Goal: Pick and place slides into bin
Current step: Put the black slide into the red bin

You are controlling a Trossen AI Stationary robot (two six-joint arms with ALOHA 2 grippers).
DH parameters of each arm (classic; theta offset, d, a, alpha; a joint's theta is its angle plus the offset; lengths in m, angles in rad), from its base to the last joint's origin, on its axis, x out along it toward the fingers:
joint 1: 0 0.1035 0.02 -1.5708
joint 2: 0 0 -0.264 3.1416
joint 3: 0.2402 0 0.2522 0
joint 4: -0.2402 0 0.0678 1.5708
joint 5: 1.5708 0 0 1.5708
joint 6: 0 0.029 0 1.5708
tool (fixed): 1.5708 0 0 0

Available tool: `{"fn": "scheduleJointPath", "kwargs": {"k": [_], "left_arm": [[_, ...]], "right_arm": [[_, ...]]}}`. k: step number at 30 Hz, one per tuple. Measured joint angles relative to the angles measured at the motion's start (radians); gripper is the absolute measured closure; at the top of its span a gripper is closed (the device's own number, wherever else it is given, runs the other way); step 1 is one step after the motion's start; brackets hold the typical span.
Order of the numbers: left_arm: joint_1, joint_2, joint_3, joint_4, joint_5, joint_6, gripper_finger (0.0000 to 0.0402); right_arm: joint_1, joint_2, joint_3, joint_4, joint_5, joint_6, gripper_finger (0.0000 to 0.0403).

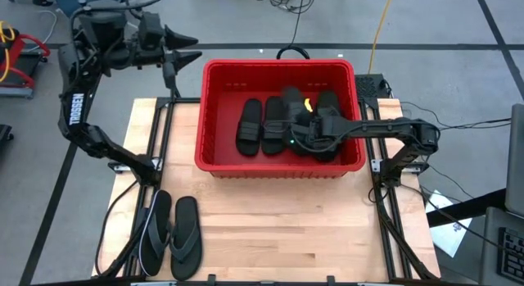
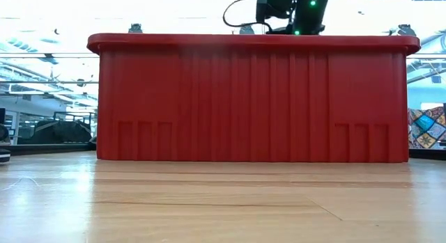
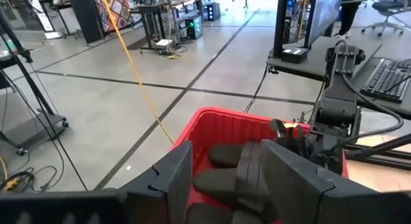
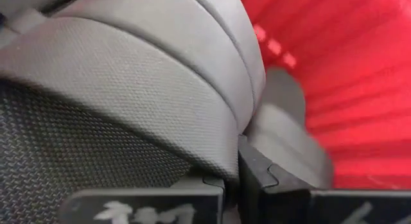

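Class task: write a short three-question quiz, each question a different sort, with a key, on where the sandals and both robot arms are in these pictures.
1. True or false: the right tool is inside the red bin.
2. How many flip-flops lie on the table outside the bin?
3. Where is the left tool? A) in the bin B) raised, off the bin's far left corner C) on the flip-flops

Key:
1. True; it sits low among the slides.
2. Two, side by side near the front left corner.
3. B.

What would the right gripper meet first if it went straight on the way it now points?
The right gripper is down in the red bin. Its wrist view fills with a black sandal, already held in its shut fingers, so it would probably press that sandal into the bin floor or the slides there first.
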Motion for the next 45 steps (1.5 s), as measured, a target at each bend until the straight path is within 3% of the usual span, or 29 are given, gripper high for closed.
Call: {"fn": "scheduleJointPath", "kwargs": {"k": [7,16,26,37,45], "left_arm": [[0.000,0.004,0.000,0.001,0.000,0.017,0.0235],[0.000,0.008,0.000,0.005,0.000,0.025,0.0245],[0.000,0.008,0.000,-0.015,0.000,0.018,0.0243],[0.000,0.008,0.000,-0.030,0.000,0.021,0.0243],[0.000,0.008,0.000,-0.030,0.000,0.022,0.0243]], "right_arm": [[0.000,0.000,-0.020,-0.025,-0.123,0.088,0.0402],[-0.016,0.000,-0.047,-0.035,-0.193,0.115,0.0398],[-0.018,0.000,-0.049,-0.037,-0.282,0.109,0.0341],[-0.018,-0.008,-0.049,-0.004,-0.401,0.093,0.0247],[-0.018,-0.035,-0.049,0.012,-0.436,0.093,0.0223]]}}
